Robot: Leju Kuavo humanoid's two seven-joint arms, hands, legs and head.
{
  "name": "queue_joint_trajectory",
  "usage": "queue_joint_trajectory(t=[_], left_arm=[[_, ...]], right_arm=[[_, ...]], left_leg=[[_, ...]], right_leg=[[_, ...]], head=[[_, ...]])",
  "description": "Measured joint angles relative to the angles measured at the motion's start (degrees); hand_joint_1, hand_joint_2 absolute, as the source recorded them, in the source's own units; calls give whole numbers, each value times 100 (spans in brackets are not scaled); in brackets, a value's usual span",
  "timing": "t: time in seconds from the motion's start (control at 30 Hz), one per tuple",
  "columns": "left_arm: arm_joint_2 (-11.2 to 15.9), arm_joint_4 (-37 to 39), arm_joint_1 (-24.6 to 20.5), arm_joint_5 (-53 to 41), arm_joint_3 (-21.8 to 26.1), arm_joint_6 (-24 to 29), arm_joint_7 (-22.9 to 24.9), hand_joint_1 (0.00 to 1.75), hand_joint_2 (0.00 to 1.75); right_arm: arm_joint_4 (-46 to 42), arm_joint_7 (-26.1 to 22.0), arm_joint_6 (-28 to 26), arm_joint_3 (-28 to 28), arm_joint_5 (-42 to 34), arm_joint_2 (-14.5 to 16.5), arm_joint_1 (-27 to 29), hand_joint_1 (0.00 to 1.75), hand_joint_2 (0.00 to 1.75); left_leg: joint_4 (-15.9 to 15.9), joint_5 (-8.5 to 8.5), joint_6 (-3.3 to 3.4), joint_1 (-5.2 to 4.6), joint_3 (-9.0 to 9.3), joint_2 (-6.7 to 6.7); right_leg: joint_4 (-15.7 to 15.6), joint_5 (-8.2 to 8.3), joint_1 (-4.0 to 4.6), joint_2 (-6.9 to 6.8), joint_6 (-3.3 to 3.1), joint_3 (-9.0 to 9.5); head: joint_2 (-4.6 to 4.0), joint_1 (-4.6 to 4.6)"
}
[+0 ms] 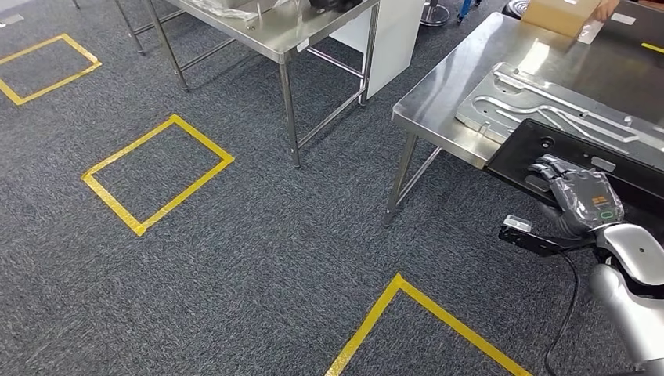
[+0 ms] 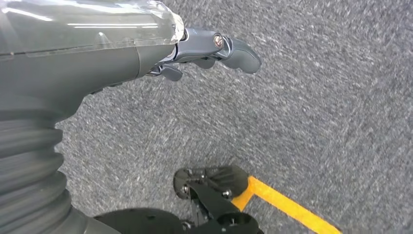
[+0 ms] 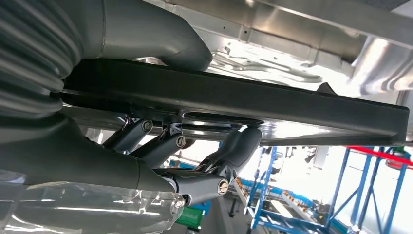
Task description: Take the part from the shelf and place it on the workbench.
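The part is a flat black panel [image 1: 564, 153]. My right hand [image 1: 575, 200] grips its near edge and holds it level over the front corner of the steel workbench [image 1: 470, 70]. It overlaps a silver machined plate [image 1: 548, 106] that lies on the bench. From the right wrist the black panel [image 3: 272, 105] runs across the picture, with the right hand [image 3: 195, 165] clamped on it, thumb on one face and fingers [image 3: 234, 146] on the other. My left hand [image 2: 195, 53] hangs over the grey carpet and holds nothing.
A second steel table [image 1: 266, 35] stands at the back, with a white cabinet [image 1: 391, 39] beside it. Yellow tape rectangles [image 1: 156, 172] mark the carpet. A cardboard box [image 1: 560, 14] sits at the bench's far end, with a person's hand [image 1: 607, 8] by it.
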Motion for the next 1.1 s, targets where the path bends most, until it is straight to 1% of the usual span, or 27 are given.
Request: queue_joint_trajectory(t=[0.13, 0.3, 0.6, 0.7, 0.77, 0.8, 0.87, 0.9, 0.93, 0.97, 1.0, 1.03, 1.07, 1.1], left_arm=[[7, 0, 0, 49, 3, -36, 36, 0, 175], [13, 0, 12, 91, 9, -92, 37, 0, 175], [11, 0, 55, 55, 13, -150, 6, 0, 175], [11, 0, 57, 22, 11, -173, -6, 0, 175], [11, 0, 57, 16, 10, -164, -14, 0, 175], [11, 0, 57, 15, 10, -161, -13, 0, 175], [7, 0, 58, 8, 8, -157, -11, 0, 175], [3, 0, 55, 4, 7, -157, -8, 0, 175], [-1, 0, 49, 1, 5, -160, -4, 0, 175], [-4, 0, 46, -4, 4, -166, 5, 0, 175], [-5, 0, 43, -13, 2, -176, 18, 0, 175], [-5, 0, 45, -22, -2, -189, 32, 0, 175], [-7, 0, 51, -36, -7, -202, 47, 0, 175], [-9, 0, 55, -46, -12, -212, 61, 0, 175]], right_arm=[[39, -73, 21, -3, -35, -6, -136, 175, 175], [117, -80, 14, 44, -34, 16, -292, 175, 175], [354, -39, -142, 197, 17, 125, -443, 175, 175], [435, -36, -148, 241, 55, 183, -497, 175, 175], [474, -35, -147, 261, 67, 211, -524, 175, 175], [486, -35, -147, 272, 69, 219, -533, 175, 175], [509, -31, -147, 292, 71, 225, -544, 175, 175], [519, -29, -147, 302, 72, 225, -552, 175, 175], [528, -25, -148, 308, 72, 225, -562, 175, 175], [536, -15, -150, 311, 73, 224, -571, 175, 175], [543, -2, -151, 313, 76, 223, -572, 175, 175], [551, 16, -152, 314, 84, 224, -557, 175, 175], [557, 42, -154, 314, 98, 225, -530, 175, 175], [562, 66, -155, 315, 119, 225, -498, 175, 175]], left_leg=[[0, -4, 25, -6, 0, 4], [1, 5, 43, -8, -1, 2], [0, 8, 43, -3, 1, 2], [25, -23, 84, -31, -8, 3], [23, -40, 123, -44, -13, 0], [2, -38, 143, -44, -9, -3], [-96, -43, 211, -33, 75, -24], [-142, -42, 246, -23, 132, -32], [-178, -44, 272, -17, 185, -39], [-193, -39, 284, -15, 210, -40], [-191, -41, 285, -16, 222, -42], [-188, -51, 280, -17, 233, -49], [-184, -68, 269, -17, 250, -61], [-178, -92, 251, -14, 274, -75]], right_leg=[[-18, 14, -5, 6, 29, 5], [-22, 18, -6, -3, 48, 8], [-17, 20, 3, -6, 54, 6], [-33, 20, -21, -8, 82, 11], [-36, 31, -30, -11, 113, 26], [-15, 63, -30, -13, 133, 30], [79, 102, -46, -4, 172, 28], [187, 58, -58, 23, 178, -25], [370, -58, -66, 60, 177, -127], [652, -223, -67, 104, 177, -298], [1001, -394, -65, 138, 182, -513], [1324, -514, -64, 158, 192, -723], [1511, -531, -70, 167, 200, -872], [1491, -431, -79, 169, 207, -920]], head=[[0, 0], [0, 0], [0, 0], [0, 0], [0, 0], [0, 0], [0, 2], [0, 2], [0, 4], [0, 6], [0, 6], [0, 7], [0, 7], [0, 7]])
